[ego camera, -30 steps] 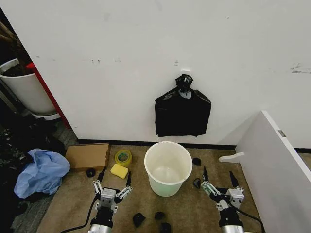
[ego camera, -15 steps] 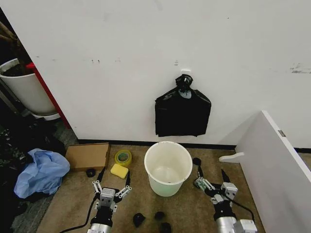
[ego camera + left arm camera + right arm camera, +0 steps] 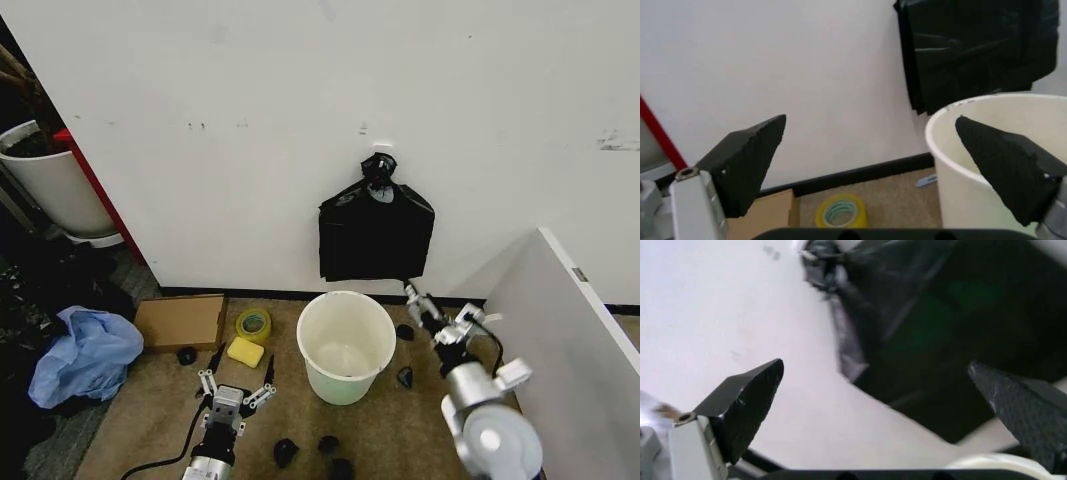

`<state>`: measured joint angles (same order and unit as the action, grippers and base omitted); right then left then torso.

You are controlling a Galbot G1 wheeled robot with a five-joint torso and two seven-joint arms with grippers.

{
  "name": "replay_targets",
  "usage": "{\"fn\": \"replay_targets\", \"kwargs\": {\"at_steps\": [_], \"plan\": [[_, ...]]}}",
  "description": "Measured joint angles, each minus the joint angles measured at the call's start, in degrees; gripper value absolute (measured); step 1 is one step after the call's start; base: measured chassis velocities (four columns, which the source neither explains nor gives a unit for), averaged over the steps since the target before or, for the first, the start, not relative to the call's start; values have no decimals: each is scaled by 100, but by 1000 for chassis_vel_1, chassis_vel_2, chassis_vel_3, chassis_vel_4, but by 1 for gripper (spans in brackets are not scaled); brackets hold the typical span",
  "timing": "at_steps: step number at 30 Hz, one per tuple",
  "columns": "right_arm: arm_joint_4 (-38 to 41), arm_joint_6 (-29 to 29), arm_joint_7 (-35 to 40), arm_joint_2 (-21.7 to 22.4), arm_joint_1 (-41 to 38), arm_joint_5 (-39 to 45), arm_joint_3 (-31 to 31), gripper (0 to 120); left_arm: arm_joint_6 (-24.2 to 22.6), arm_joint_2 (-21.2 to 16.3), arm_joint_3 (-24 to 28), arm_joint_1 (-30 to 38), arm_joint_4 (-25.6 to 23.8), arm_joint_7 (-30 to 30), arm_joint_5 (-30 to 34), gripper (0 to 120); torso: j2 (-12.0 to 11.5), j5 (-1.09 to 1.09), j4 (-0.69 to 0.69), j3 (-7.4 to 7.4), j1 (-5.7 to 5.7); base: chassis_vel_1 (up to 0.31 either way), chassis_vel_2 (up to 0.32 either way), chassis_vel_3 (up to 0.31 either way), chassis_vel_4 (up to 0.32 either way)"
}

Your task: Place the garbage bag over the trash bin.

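The right gripper [image 3: 432, 313], fingers spread wide and empty, is raised toward the black bag bundle [image 3: 376, 238] hanging above the trash bin [image 3: 346, 345] — best pinch one loose layer low, not the knot — while the left gripper [image 3: 238, 379] waits open well above the floor.

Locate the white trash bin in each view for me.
Head view: trash bin on the floor, centre, below the black bag bundle.
Left wrist view: bin wall behind one jaw, under the bundle.
Right wrist view: likely a rim sliver under the bundle.
Shared landmark: the bundle.
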<state>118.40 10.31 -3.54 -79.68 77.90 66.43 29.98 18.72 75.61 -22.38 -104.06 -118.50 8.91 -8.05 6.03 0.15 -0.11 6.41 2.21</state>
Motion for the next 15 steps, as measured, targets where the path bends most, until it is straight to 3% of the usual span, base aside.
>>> {"fn": "replay_targets", "kwargs": {"at_steps": [9, 15], "plan": [[-824, 233, 109, -149, -1368, 385, -256, 100, 29, 137, -235, -78, -91, -1, -13, 100, 0, -1, 0, 0, 0, 0, 0, 0, 0], [-1500, 279, 121, -484, -2149, 497, -274, 100, 72, 169, -412, -240, -223, 0, -50, 100, 0, -1, 0, 0, 0, 0, 0, 0, 0]]}}
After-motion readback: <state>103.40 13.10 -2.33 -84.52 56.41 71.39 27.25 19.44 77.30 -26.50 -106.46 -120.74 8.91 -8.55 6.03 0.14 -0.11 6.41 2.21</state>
